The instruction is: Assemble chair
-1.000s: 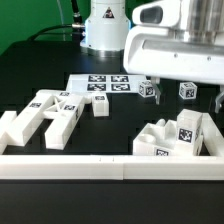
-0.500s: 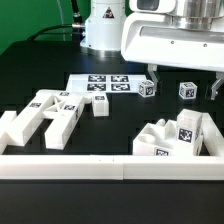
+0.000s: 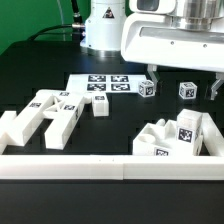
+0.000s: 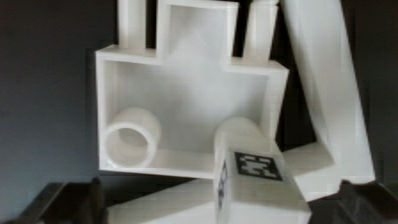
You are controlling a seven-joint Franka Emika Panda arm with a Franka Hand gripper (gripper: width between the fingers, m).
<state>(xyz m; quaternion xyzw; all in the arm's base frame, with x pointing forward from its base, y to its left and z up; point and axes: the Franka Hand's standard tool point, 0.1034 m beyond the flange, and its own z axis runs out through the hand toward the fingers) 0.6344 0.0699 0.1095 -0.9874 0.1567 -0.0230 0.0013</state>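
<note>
Chair [image 3: 172,138] parts: two heaps along the tabletop's [image 3: 115,128] edge by the rail [image 3: 110,166], three small tagged blocks [image 3: 147,89] by the marker board [image 3: 103,84]. Both views show gripper [image 4: 214,207] spread wide, empty, over a slab [image 4: 187,100] with one tagged bar [image 4: 254,165]. Only the gripper moved since half a second ago.

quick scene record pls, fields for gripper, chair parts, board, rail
gripper: open, holding nothing, hovering over the right pile
left pile: loose white chair pieces, at the exterior view's left
right pile: slab with bar pieces, two tags facing sideways
tagged blocks: two small ones, apart, behind the right pile
marker board: flat, mid table
border rail: along the near edge
</note>
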